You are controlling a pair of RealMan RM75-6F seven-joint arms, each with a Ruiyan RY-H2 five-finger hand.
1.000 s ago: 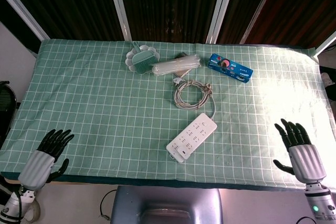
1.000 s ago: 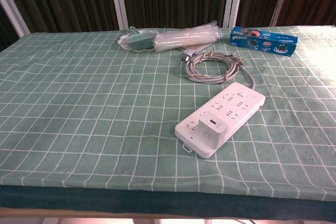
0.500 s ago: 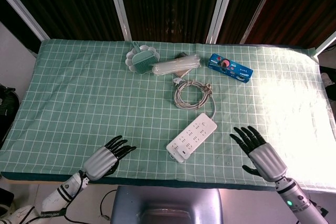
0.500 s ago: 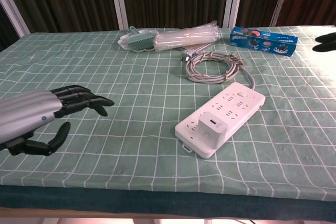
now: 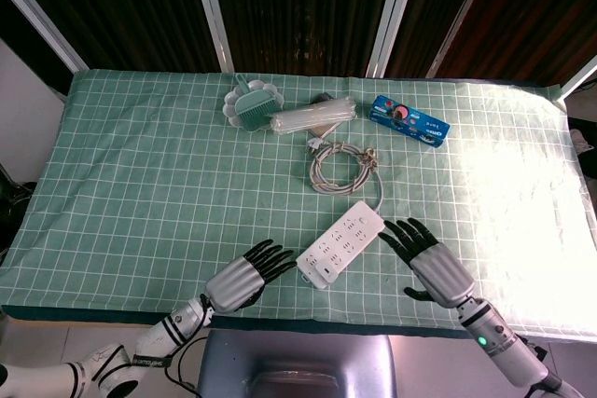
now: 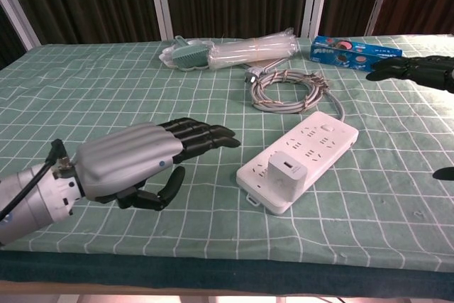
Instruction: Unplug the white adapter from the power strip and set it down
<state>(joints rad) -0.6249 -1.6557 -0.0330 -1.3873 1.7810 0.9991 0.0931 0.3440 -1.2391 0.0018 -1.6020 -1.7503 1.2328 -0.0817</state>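
The counter (image 5: 140,174) wears a green cloth with a white grid, and most of its left half and the sunlit right end lie open. Along the far edge sit a small green brush in its dustpan (image 5: 250,105), a sleeve of clear plastic cups (image 5: 312,118) lying on its side, and a blue biscuit packet (image 5: 409,121). A grey cable (image 5: 341,165) is coiled just toward the near edge from those and runs into the power strip (image 5: 342,241).

The power strip is a long, smooth white plastic bar with rounded corners. It lies near the middle of the near edge, its long axis running diagonally from the near-left toward the far-right. The white adapter (image 6: 286,169), a small boxy block, stands plugged into the end closest to the near edge; in the chest view a dark slot shows on its upper face.

The left robot hand (image 5: 244,274), silver-backed with black fingers, sits close to the near edge, just left of the strip's near end, palm down, fingers stretched out flat toward the strip, holding nothing. I cannot tell whether the fingertips touch it. The right robot hand (image 5: 427,257) lies just right of the strip, fingers spread and pointing toward the far-left, empty as well.
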